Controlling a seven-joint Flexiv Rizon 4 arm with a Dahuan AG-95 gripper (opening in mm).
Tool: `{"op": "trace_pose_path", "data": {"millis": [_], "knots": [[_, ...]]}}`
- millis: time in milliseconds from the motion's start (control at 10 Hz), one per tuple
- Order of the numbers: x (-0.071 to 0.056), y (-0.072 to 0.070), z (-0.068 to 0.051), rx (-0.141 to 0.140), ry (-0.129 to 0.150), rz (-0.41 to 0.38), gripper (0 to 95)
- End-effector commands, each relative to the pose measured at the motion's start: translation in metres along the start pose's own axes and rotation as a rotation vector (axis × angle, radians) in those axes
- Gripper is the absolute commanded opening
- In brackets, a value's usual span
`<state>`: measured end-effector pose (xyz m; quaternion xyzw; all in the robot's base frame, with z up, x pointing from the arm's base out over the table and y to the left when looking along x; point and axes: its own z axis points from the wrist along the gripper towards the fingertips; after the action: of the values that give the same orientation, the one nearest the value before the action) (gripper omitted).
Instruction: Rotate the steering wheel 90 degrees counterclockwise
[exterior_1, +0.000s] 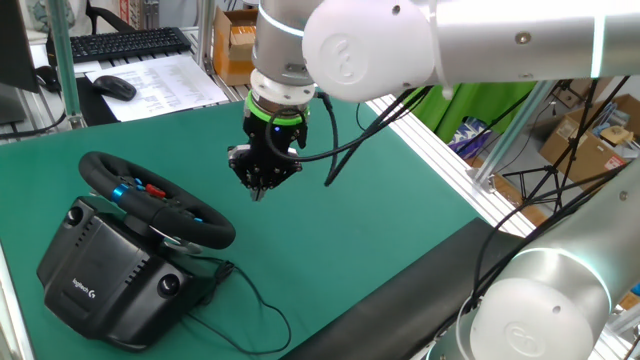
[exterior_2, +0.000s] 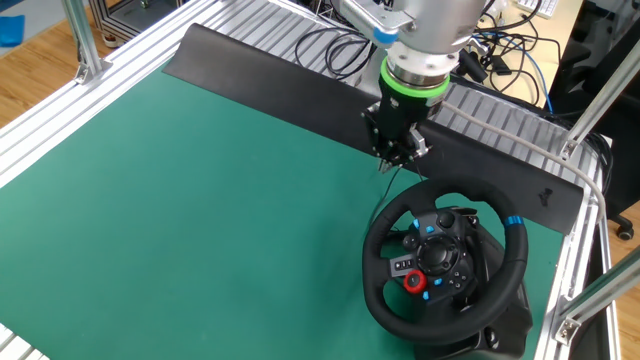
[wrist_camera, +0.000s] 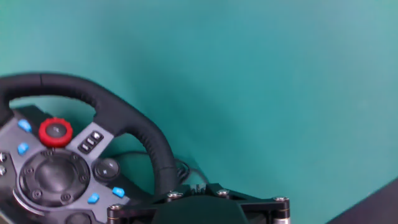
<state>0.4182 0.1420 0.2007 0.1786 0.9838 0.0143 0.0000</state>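
The steering wheel (exterior_1: 160, 203) is a black round racing wheel with blue and red buttons, mounted on a boxy black Logitech base (exterior_1: 100, 275) at the left of the green mat. It also shows in the other fixed view (exterior_2: 381, 255) and in the hand view (wrist_camera: 127, 118), with a red dial on its hub. My gripper (exterior_1: 259, 190) hangs above the mat to the right of the wheel, apart from it. In the other fixed view the gripper (exterior_2: 386, 165) is just beyond the wheel's far rim. Its jaws are together and hold nothing.
A black keyboard (exterior_1: 130, 42), a black mouse (exterior_1: 115, 87) and papers lie at the back left beyond the mat. The base's cable (exterior_1: 255, 300) runs across the mat. A black strip (exterior_2: 260, 70) and aluminium rails (exterior_2: 120, 60) border the mat.
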Motion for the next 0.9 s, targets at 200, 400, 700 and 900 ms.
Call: {"op": "trace_pose_path", "data": {"millis": [200,400,700,900], "knots": [[-0.0004,-0.0033,-0.0016,-0.011,0.057,-0.034,0.0],[0.0011,-0.0053,-0.0068,-0.045,0.132,0.069,0.0],[0.0033,-0.004,-0.0051,-0.031,0.132,0.175,0.0],[0.0058,-0.0043,-0.0068,-0.03,0.135,0.221,0.0]]}}
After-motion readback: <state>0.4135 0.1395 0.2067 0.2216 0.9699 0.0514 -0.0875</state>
